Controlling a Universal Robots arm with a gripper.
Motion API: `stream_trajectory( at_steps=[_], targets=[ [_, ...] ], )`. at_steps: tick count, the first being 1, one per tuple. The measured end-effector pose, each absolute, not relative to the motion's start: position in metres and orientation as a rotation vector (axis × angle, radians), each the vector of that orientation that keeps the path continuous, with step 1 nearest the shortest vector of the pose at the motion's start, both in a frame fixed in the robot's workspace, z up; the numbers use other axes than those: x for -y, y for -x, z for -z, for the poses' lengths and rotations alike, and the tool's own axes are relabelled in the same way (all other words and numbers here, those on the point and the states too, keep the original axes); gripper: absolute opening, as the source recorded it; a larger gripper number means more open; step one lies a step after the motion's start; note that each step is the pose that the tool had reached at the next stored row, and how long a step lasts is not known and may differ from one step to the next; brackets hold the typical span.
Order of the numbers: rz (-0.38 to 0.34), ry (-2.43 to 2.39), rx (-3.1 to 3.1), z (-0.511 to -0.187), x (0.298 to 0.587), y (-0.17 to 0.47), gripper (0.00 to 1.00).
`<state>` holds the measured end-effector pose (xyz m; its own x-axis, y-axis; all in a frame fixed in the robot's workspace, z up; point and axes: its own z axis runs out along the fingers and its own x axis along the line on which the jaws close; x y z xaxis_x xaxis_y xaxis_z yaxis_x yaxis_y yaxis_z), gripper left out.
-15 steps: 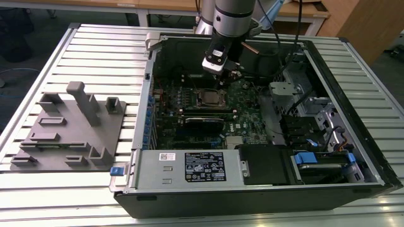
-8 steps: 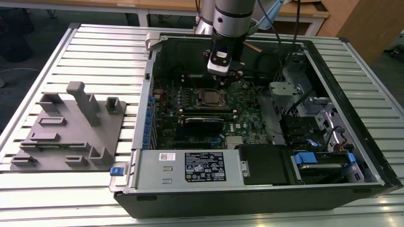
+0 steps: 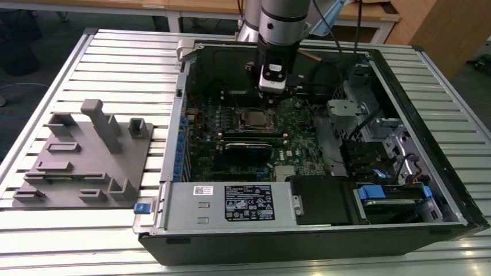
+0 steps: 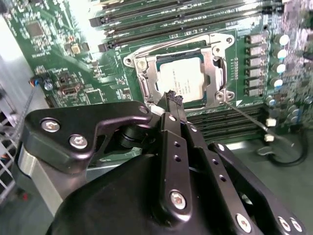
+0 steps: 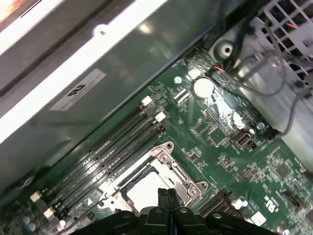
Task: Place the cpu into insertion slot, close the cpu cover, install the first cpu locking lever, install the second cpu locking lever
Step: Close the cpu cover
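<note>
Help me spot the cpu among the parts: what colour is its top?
The cpu is dull silver-grey, clearest in the second wrist view.

Looks down past the gripper [image 4: 172, 98], fingers pressed together, tips just at the six o'clock rim of the insertion slot [image 4: 131, 59], counting the memory slots [image 4: 171, 17] as its twelve. Finds the cpu [image 4: 182, 81] seated inside, with the cpu cover [image 4: 213, 68] lying flat around it. Notes a thin wire locking lever [image 4: 247, 116] slanting out from the four o'clock corner, and grey chokes [image 4: 255, 63] at three.
</note>
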<state>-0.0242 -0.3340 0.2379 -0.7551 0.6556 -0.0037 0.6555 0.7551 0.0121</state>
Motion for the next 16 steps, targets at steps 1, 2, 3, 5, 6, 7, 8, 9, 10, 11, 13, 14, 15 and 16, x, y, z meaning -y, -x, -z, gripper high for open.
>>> stream_trajectory(
  at_steps=[1,2,3,5,6,7,8,9,10,11,13,14,15,16],
  targets=[
    [-0.016,-1.09,-2.938,-0.2379,0.334,0.0242,0.1],
    [-0.016,-1.09,-2.938,-0.2379,0.334,0.0242,0.1],
    [-0.016,-1.09,-2.938,-0.2379,0.334,0.0242,0.1],
    [-0.016,-1.09,-2.938,-0.2378,0.334,0.0242,0.1],
    [-0.016,-1.09,-2.938,-0.2378,0.334,0.0242,0.1],
    [-0.016,-1.089,-2.939,-0.2378,0.334,0.0242,0.1],
    [-0.016,-1.085,-2.94,-0.2378,0.334,0.0242,0.1],
    [-0.016,-1.075,-2.944,-0.2378,0.334,0.0242,0.1],
    [-0.016,-1.063,-2.948,-0.2378,0.334,0.0242,0.1],
    [-0.016,-1.052,-2.952,-0.2378,0.334,0.0242,0.1],
    [-0.016,-1.045,-2.955,-0.2378,0.334,0.0242,0.1],
    [-0.016,-1.044,-2.955,-0.2378,0.3341,0.0242,0.1],
    [-0.016,-1.041,-2.956,-0.2378,0.334,0.0242,0.1],
    [-0.016,-1.041,-2.956,-0.2378,0.334,0.0242,0.1]
  ],
)
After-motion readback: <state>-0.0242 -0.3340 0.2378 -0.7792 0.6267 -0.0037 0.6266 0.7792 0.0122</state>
